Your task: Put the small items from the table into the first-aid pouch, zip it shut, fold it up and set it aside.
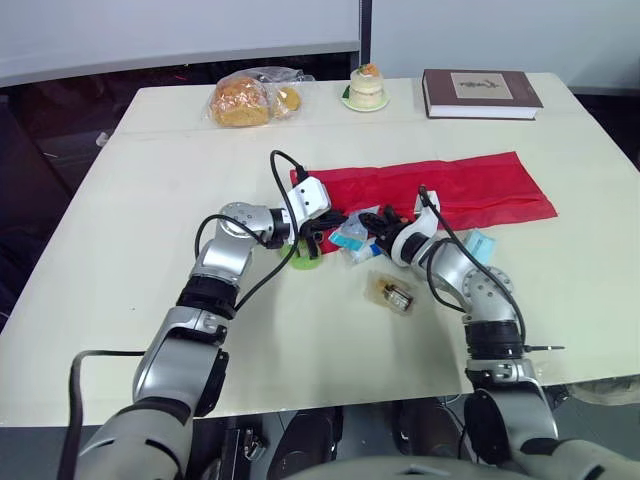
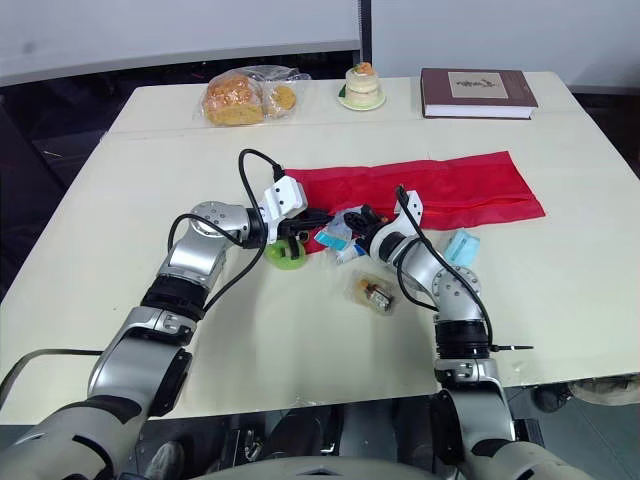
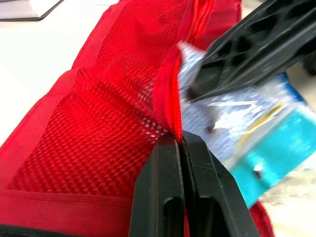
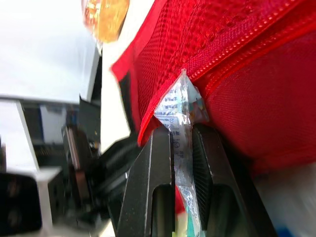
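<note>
Pouch [image 1: 440, 190] is laid crosswise on the tabletop [image 1: 150, 200]. Its edge is pinched by left tool [image 3: 180, 143]; packet [image 4: 180, 106] is clamped by right tool [image 4: 182, 131].

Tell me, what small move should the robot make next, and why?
Probably the right gripper should slide its clear packet deeper into the red pouch. The packet's tip sits only just at the pouch's opening, and the left gripper is pinching the mesh edge there, which seems to hold the opening ready.

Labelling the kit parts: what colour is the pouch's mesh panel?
Red; the pouch mesh shows best in the left wrist view.
</note>
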You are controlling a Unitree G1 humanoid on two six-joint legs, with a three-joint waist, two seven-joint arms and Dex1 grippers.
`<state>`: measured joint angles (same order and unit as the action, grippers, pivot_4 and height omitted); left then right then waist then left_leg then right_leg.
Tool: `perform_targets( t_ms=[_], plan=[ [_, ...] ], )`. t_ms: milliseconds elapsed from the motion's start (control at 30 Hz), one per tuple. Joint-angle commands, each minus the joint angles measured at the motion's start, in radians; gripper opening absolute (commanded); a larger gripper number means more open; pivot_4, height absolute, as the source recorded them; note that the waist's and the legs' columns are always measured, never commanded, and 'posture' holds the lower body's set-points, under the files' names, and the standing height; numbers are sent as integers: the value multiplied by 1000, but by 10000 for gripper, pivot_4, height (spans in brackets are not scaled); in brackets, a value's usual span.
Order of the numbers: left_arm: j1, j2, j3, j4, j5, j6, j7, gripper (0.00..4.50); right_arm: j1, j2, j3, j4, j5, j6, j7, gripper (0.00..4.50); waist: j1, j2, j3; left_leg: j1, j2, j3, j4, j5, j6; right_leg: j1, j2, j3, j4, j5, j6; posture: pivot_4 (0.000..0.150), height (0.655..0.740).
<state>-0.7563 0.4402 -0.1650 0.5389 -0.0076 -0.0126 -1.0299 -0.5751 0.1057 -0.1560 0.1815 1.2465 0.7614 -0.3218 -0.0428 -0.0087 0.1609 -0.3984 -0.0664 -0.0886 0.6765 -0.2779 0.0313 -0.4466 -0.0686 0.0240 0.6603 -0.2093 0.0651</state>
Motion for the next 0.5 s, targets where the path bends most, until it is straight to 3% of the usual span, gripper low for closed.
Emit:
perform_targets(
  t_ms=[33,233,500],
  plan=[
    [12,-6,-6,-36,-27,-4,-35,486,-66,44,-34,5,-40,-64,27,493,-1,0,0,0,0,0,0,0,0,0,0,0,0,0,0,1500,7289],
    [3,-34,8,-38,-74,51,-57,486,-98,133,-52,75,-80,-136,62,493,0,0,0,0,0,0,0,0,0,0,0,0,0,0,0,1500,7289],
    [-6,-44,13,-40,-110,116,-78,486,-108,213,-95,92,24,-274,98,493,-2,0,0,0,0,0,0,0,0,0,0,0,0,0,0,1500,7289]
  ],
)
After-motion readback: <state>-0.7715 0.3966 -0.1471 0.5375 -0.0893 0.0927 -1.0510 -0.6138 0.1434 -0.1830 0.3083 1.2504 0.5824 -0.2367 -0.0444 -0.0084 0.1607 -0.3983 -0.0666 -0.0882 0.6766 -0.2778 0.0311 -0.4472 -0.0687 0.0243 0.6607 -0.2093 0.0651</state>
